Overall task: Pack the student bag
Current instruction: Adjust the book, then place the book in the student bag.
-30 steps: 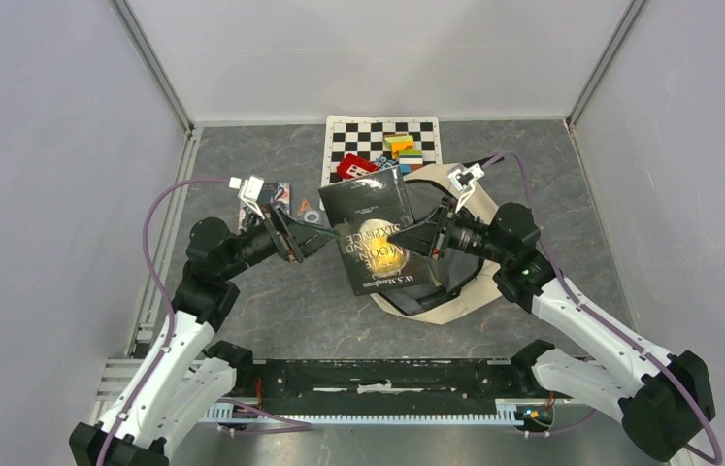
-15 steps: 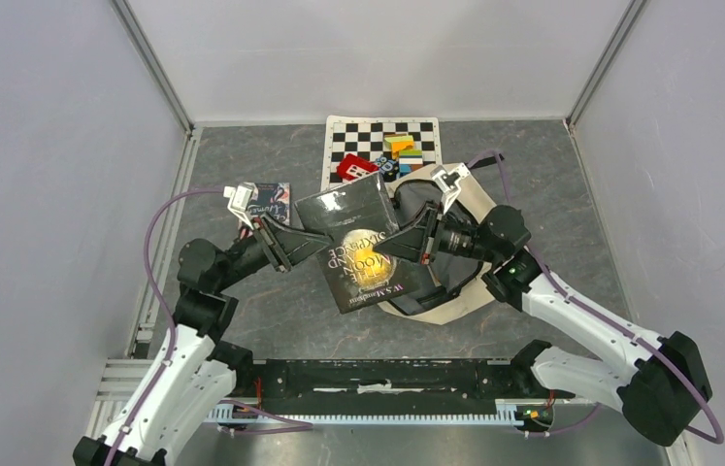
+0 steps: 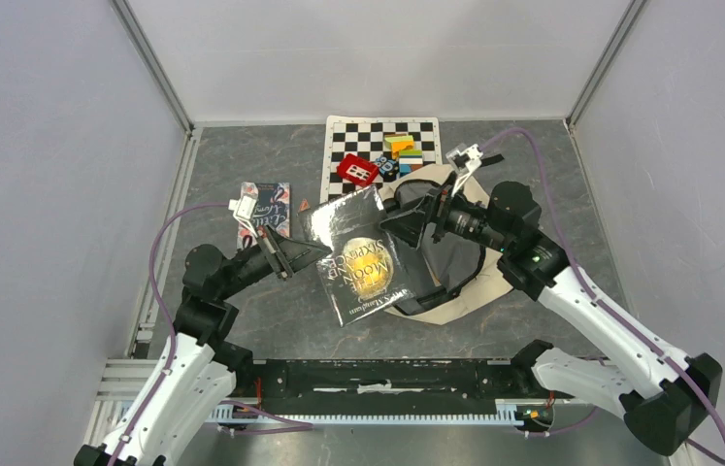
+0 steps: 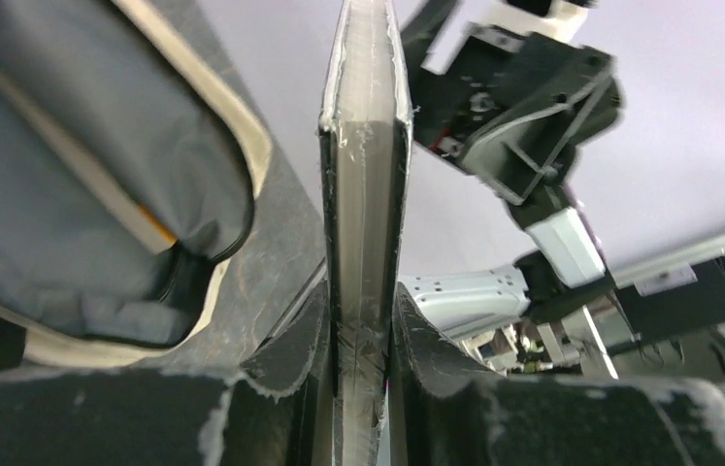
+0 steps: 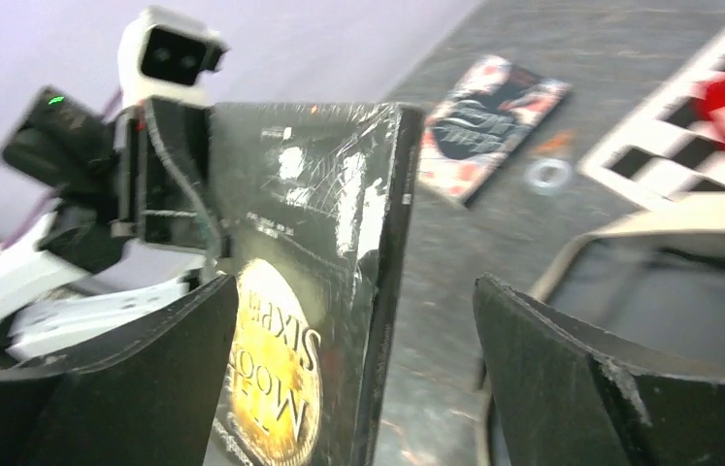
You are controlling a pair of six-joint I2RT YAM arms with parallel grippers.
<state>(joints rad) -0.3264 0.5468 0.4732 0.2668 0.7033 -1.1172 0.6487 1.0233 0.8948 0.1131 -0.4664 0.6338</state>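
A black book titled "The Moon and Sixpence" (image 3: pixel 360 260) hangs tilted between the two arms, partly over the student bag (image 3: pixel 463 260). The bag is cream with a grey lining and lies open on the floor. My left gripper (image 3: pixel 319 252) is shut on the book's left edge. In the left wrist view the book's page edge (image 4: pixel 363 165) runs straight up between the fingers (image 4: pixel 305 340) of that gripper (image 4: pixel 363 301). My right gripper (image 3: pixel 400 221) is open at the book's upper right corner. In the right wrist view the book (image 5: pixel 310 282) stands between that gripper's (image 5: pixel 356 286) wide jaws, close to the left one.
A checkerboard mat (image 3: pixel 382 134) at the back carries a red item (image 3: pixel 356 168) and coloured blocks (image 3: pixel 404 148). A second book (image 3: pixel 266 206) lies flat at the left, with a small metal ring (image 5: pixel 544 175) near it. Enclosure walls stand on three sides.
My right gripper has opened and let go of the book. My left gripper has shut on the book's left edge, and the book has shifted left and down.
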